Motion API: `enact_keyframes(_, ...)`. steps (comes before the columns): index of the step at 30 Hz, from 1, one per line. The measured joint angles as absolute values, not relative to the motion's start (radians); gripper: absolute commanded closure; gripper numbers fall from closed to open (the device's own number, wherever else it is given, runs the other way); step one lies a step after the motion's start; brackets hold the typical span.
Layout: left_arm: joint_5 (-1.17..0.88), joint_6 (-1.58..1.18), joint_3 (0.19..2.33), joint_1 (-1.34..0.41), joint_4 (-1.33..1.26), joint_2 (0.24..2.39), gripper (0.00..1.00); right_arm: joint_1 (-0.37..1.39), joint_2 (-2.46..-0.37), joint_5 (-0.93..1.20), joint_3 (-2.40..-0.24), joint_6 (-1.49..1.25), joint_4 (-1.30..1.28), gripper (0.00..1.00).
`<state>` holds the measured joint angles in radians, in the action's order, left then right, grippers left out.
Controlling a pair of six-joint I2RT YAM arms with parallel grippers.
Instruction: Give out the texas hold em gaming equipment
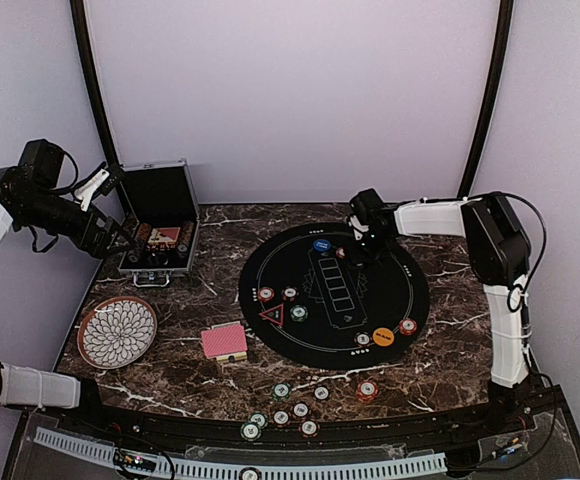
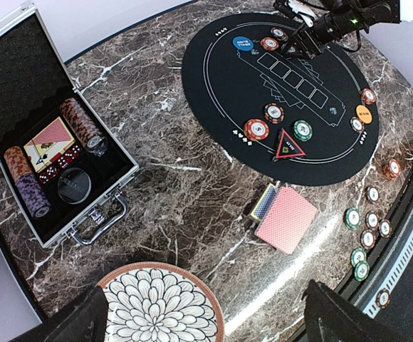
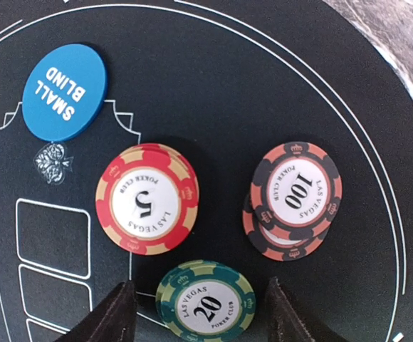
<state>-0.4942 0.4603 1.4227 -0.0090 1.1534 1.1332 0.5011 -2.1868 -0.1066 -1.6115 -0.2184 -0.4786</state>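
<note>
Table: dark, white-veined marble (image 1: 200,290) against pale walls; a round black mat (image 1: 410,280) lies right of centre.
Right gripper: (image 3: 201,317) low over the mat's 1 o'clock edge, fingers (image 3: 110,317) apart on either side of a green chip (image 3: 206,298) that lies flat; nothing held, as far as I can see.
Neighbours: red chip (image 3: 147,199) at the green one's 11 o'clock, stack of 100s (image 3: 292,196) at its 1 o'clock, blue disc (image 3: 64,92) beyond at 10 o'clock.
Rest of mat: triangle (image 1: 272,316) with three chips at 8 to 9 o'clock; orange disc (image 1: 383,336) with a chip on each side at 5 o'clock.
Loose chips: (image 1: 282,391) scattered on the marble at the table's 6 o'clock.
Deck: (image 1: 224,341) red-backed, squared up, just off the mat at 7 o'clock.
Left gripper: (image 2: 210,317) high above the plate, fingers spread wide, holding nothing.
Case: (image 2: 107,206) open at the table's 10 o'clock; its foam holds two chip rolls (image 2: 82,122), a second deck (image 2: 50,141), small red dice (image 2: 48,173) and a dark round piece (image 2: 73,187).
Plate: (image 2: 157,306) at 8 o'clock, nothing on it.
Handling, chips: stiff, smooth and thin, flush on the felt; I'd pinch across the striped rim from above, and expect slipping or a nudged neighbour.
Handling, cards: light, slick, bendy; take the deck by its long sides, firmly, or it fans apart.
</note>
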Motion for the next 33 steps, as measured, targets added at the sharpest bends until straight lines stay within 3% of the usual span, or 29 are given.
enact_keyframes(9, -0.494, 0.46, 1.422, -0.009, 1.153, 1.133, 0.01, 0.564, -1.996, -0.133, -1.499, -0.218, -0.488, 0.32)
enact_keyframes(16, -0.495, 0.461, 1.416, -0.009, 1.153, 1.133, 0.01, 0.933, -1.776, -0.135, -1.403, -0.2, -0.471, 0.26)
enact_keyframes(23, -0.497, 0.46, 1.416, -0.009, 1.153, 1.133, 0.01, 1.223, -1.773, -0.079, -1.319, -0.185, -0.522, 0.2)
enact_keyframes(33, -0.498, 0.46, 1.417, -0.009, 1.153, 1.133, 0.01, 1.32, -1.85, 0.01, -1.28, -0.187, -0.532, 0.16)
